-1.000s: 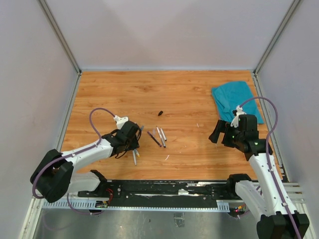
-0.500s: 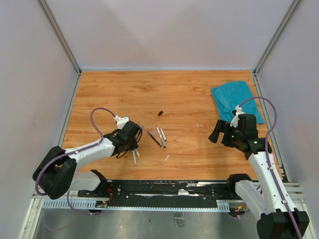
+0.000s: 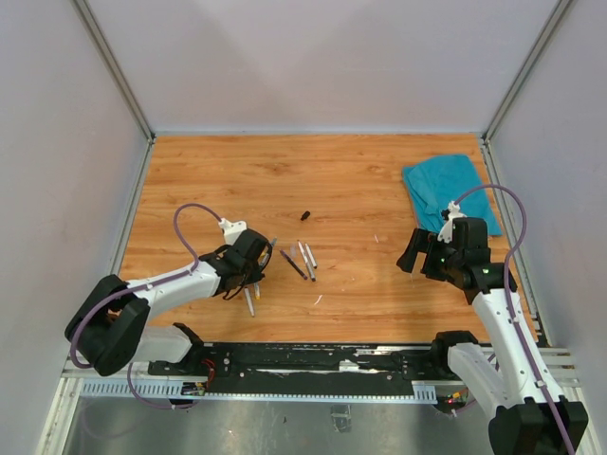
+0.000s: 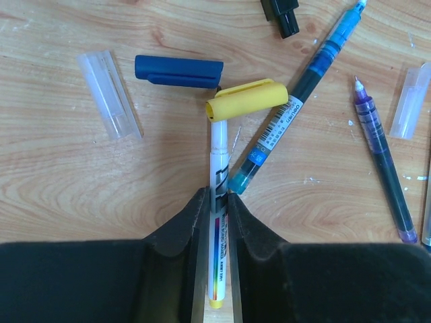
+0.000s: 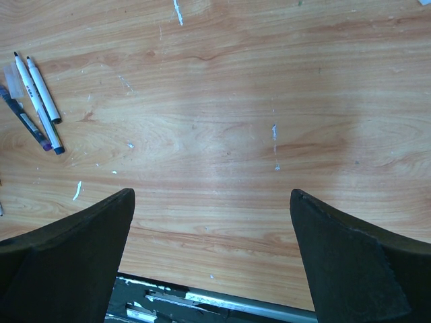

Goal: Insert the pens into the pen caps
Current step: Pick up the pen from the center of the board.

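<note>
My left gripper (image 4: pixel 216 195) is shut on a white pen with a yellow end (image 4: pixel 218 145), which lies lengthwise between the jaws. The pen's front end meets the left end of a yellow cap (image 4: pixel 246 99) lying crosswise on the table. A blue cap (image 4: pixel 178 70), a clear cap (image 4: pixel 109 93), a blue pen (image 4: pixel 303 94), a purple pen (image 4: pixel 381 161) and a black cap (image 4: pixel 283 13) lie around it. In the top view the left gripper (image 3: pixel 248 267) is left of the loose pens (image 3: pixel 303 258). My right gripper (image 5: pixel 212 195) is open and empty above bare wood.
A teal cloth (image 3: pixel 449 190) lies at the back right. A small black cap (image 3: pixel 305 215) lies alone behind the pens. Another clear cap (image 4: pixel 410 101) lies by the purple pen. Two white pens (image 5: pixel 42 101) show at the upper left of the right wrist view.
The left gripper has shifted slightly, and the rear end of the held pen has swung a little to the left. The right arm has not moved.
</note>
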You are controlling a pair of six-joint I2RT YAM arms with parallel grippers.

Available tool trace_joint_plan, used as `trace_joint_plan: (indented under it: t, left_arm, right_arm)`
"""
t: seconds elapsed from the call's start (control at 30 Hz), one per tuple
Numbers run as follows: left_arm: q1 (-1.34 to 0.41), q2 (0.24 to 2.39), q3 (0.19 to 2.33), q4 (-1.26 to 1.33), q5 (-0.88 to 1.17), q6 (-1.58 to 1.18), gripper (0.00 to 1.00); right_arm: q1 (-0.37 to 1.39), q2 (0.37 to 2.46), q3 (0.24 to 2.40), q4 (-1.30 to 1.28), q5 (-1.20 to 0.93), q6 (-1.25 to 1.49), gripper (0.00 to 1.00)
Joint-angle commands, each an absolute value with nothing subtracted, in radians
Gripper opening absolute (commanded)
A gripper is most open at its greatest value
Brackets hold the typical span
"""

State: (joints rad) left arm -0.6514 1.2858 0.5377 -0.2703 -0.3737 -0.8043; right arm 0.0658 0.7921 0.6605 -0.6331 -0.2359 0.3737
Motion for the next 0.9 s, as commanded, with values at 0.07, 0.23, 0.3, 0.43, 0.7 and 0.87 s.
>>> trace_joint_plan:
  t: [0.07, 0.23, 0.3, 0.43, 0.7, 0.87]
  left_arm:
    - [-0.661, 1.298, 0.543, -0.236, -0.372, -0.769, 0.17]
    - [-0.661, 1.258, 0.559, -0.217, -0.358, -0.73, 0.15]
    - [-0.661, 1.233, 0.564, -0.211, -0.358, -0.712, 0.15]
    - [-0.661, 1.191, 0.566, -0.19, -0.347, -0.677, 0.11]
    - [-0.661, 1.084, 0.573, -0.178, -0.315, -0.645, 0.03]
    - [-0.661, 1.044, 0.566, -0.158, -0.249, -0.617, 0.03]
  right_arm:
    - [0.055, 0.776, 0.653, -0.63, -0.233, 0.384, 0.99]
    - [0.055, 0.749, 0.654, -0.621, -0.253, 0.39, 0.98]
    - [0.055, 0.732, 0.651, -0.61, -0.265, 0.4, 0.99]
    - [0.055, 0.709, 0.641, -0.585, -0.286, 0.42, 0.98]
    - [0.055, 0.696, 0.619, -0.571, -0.359, 0.397, 0.99]
    - [0.056, 0.693, 0.616, -0.541, -0.428, 0.38, 0.99]
